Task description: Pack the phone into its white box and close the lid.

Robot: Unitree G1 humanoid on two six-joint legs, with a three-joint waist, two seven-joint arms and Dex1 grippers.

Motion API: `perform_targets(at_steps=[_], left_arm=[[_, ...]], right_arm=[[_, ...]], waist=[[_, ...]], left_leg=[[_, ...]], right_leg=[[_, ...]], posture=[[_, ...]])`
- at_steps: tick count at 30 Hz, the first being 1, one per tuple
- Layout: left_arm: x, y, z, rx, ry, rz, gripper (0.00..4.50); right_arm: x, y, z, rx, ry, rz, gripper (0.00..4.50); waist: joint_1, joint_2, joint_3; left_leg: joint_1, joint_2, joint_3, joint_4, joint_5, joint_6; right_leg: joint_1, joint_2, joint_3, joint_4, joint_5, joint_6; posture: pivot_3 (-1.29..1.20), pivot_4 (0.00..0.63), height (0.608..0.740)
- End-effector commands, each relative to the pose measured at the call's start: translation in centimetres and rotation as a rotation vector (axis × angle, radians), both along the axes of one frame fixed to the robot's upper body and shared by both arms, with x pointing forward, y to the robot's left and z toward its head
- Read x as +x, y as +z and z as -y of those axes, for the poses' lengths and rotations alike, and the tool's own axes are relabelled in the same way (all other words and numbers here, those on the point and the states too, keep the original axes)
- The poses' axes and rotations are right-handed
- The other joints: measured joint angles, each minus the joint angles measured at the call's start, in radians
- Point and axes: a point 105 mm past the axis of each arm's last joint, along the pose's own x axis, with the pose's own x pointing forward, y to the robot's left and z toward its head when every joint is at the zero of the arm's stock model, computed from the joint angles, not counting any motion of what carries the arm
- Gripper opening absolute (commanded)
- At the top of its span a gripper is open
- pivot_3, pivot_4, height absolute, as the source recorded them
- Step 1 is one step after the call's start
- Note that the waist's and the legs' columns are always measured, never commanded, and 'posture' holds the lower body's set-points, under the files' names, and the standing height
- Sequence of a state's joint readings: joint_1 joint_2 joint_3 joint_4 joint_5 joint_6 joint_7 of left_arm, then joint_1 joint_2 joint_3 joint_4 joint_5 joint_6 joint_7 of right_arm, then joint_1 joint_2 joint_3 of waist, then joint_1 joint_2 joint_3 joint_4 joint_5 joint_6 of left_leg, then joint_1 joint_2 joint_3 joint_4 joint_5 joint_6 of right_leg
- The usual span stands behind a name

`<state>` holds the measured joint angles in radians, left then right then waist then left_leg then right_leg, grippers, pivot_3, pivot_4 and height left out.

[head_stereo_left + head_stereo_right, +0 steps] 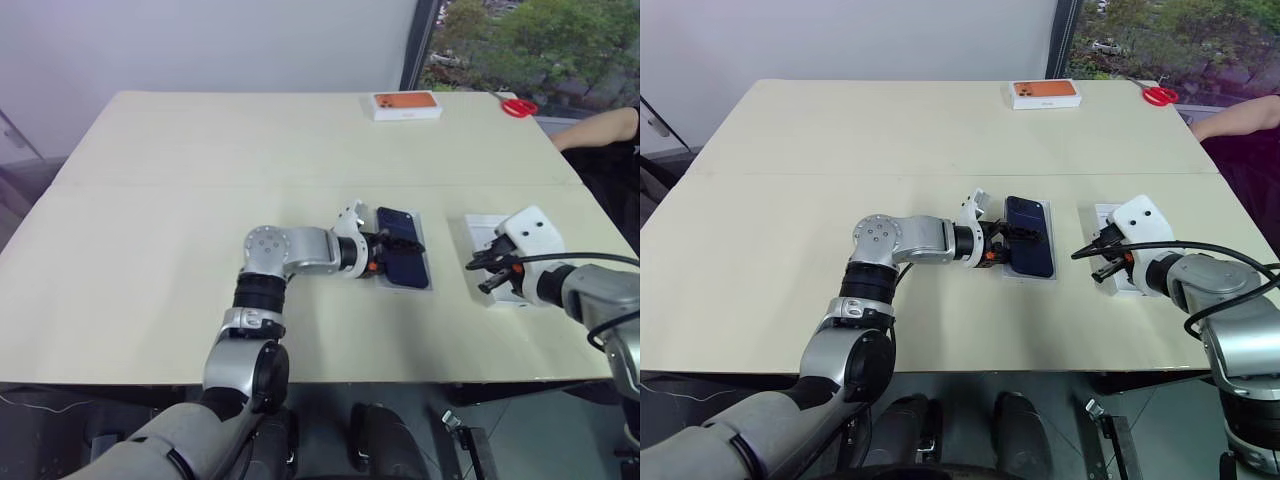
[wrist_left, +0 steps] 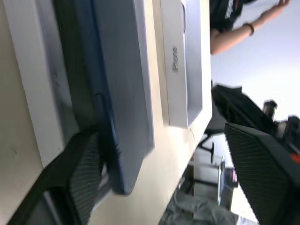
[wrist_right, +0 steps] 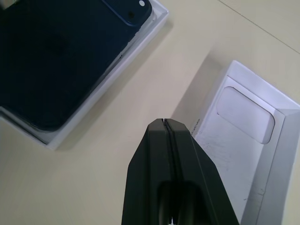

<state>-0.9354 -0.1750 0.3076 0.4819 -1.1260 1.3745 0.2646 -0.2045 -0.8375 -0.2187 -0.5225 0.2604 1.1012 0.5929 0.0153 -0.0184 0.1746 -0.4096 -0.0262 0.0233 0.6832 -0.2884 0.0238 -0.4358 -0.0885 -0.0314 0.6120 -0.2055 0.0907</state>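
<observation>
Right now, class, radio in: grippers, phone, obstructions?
Left gripper open beside dark navy phone, lying in white box. Right gripper shut, empty. Nothing in the way.

One word could be read: grey lettering that looked like "iPhone", partly blurred, ran along the side wall of a white box part [image 2: 176, 61] lying on the table. The orange-topped box [image 1: 406, 104] carried small print on its side, too small to make out.

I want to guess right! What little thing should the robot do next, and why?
Probably pull the left gripper back. Its jaws stand open, and the phone already lies in the white box. The lid still waits beside it.
</observation>
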Motion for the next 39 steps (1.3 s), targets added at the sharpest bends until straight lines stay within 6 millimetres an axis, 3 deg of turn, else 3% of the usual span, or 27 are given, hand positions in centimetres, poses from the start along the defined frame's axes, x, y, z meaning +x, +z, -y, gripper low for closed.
perform_targets(at_steps=[1,9,16,18,22,25,26,39], left_arm=[[-0.3,2.7,-1.8,-0.083,-0.026,0.106,4.15],[0.4,4.4,-8.4,0.051,0.041,0.341,4.15],[0.9,3.5,-10.7,0.213,0.047,0.547,4.15],[1.4,2.2,-11.5,0.342,0.043,0.662,3.64],[1.4,1.8,-11.2,0.381,-0.013,0.817,1.94],[1.2,0.5,-9.6,0.482,-0.157,0.982,0.35],[1.1,0.2,-9.3,0.501,-0.188,1.008,0.06],[0.4,-2.9,-3.3,0.533,-0.461,1.113,0.06]], right_arm=[[0.2,1.1,-0.6,-0.004,0.023,0.051,0.0],[0.5,1.1,-0.8,-0.002,0.037,0.051,0.0],[0.8,0.9,-1.2,-0.001,0.051,0.051,0.0],[0.8,0.8,-1.3,0.0,0.053,0.052,0.0],[0.9,0.6,-1.6,0.007,0.065,0.046,0.0],[1.0,0.0,-2.1,0.022,0.07,0.02,0.0],[1.1,-0.1,-2.2,0.027,0.07,0.014,0.0],[2.7,-4.1,-4.1,-0.002,0.042,-0.078,0.0]], waist=[[-0.002,0.0,0.0],[-0.001,0.0,0.0],[-0.001,0.001,0.0],[-0.001,0.001,0.0],[-0.001,0.001,0.0],[0.002,0.001,0.0],[0.002,0.001,0.0],[-0.001,0.002,0.0]], left_leg=[[0.0,0.0,0.0,0.0,0.0,0.0],[0.001,0.001,0.0,0.0,0.001,-0.002],[0.001,0.0,0.0,0.0,0.004,-0.007],[0.001,0.0,0.0,0.0,0.004,-0.007],[0.001,0.001,0.0,-0.001,0.001,-0.002],[0.001,0.001,0.0,-0.001,0.001,-0.002],[0.001,0.001,0.0,0.0,0.001,-0.002],[0.001,0.001,0.001,0.001,0.0,0.001]], right_leg=[[0.0,0.0,0.0,0.0,0.0,0.0],[0.0,0.001,0.0,0.002,0.0,0.0],[0.001,0.0,0.0,0.0,-0.002,-0.004],[0.001,0.0,0.001,0.0,-0.002,-0.004],[0.001,0.0,0.002,0.0,-0.002,-0.005],[0.001,-0.002,0.002,-0.001,-0.003,-0.005],[0.001,-0.003,0.001,-0.001,-0.003,-0.005],[0.001,-0.001,0.0,0.0,-0.002,-0.003]], posture=[[0.0,0.15,0.74],[0.0,0.15,0.74],[0.0,0.15,0.74],[0.0,0.15,0.74],[0.0,0.15,0.74],[0.0,0.15,0.74],[0.0,0.15,0.74],[0.0,0.15,0.74]])
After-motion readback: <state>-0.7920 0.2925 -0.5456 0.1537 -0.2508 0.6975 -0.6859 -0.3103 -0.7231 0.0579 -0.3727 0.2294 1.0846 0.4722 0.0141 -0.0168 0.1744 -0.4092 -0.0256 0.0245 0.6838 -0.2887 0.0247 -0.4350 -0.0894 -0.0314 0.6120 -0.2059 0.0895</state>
